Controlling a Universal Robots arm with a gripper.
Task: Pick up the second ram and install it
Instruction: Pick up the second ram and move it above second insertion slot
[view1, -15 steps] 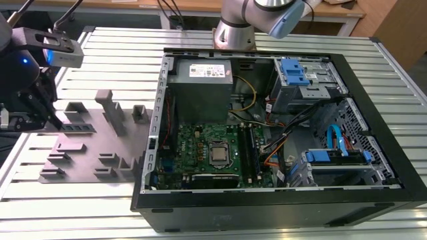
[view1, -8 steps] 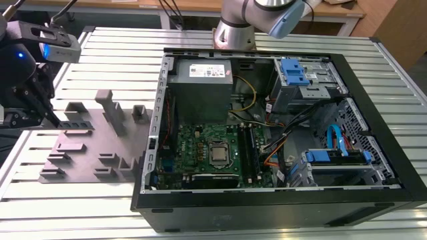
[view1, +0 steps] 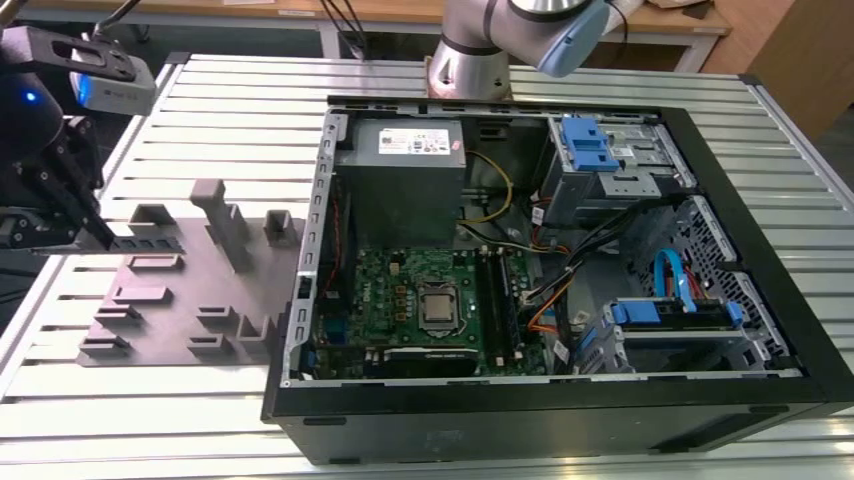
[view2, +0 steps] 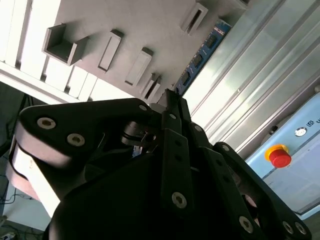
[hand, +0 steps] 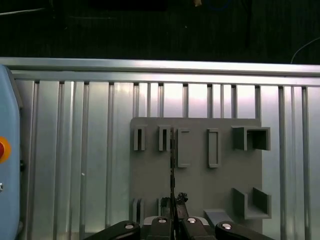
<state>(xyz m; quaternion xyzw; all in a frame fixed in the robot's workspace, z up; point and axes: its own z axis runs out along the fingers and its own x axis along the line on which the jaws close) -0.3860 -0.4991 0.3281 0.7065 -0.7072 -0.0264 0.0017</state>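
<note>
Slatted table (view1: 200, 100) carries an open computer case (view1: 534, 430). Exterior view: grey fixture plate (view1: 180, 300) at 9 o'clock of the case. Gripper (view1: 102, 238) at the plate's 9 o'clock side, fingers nearly together, pinching the second ram (view2: 206, 47) near its middle. The stick extends over the plate toward 3 o'clock.

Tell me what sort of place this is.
Likely a robotics lab bench for PC assembly: an opened desktop computer case on a slatted aluminium table, a grey fixture plate beside it, a red emergency-stop button.
</note>
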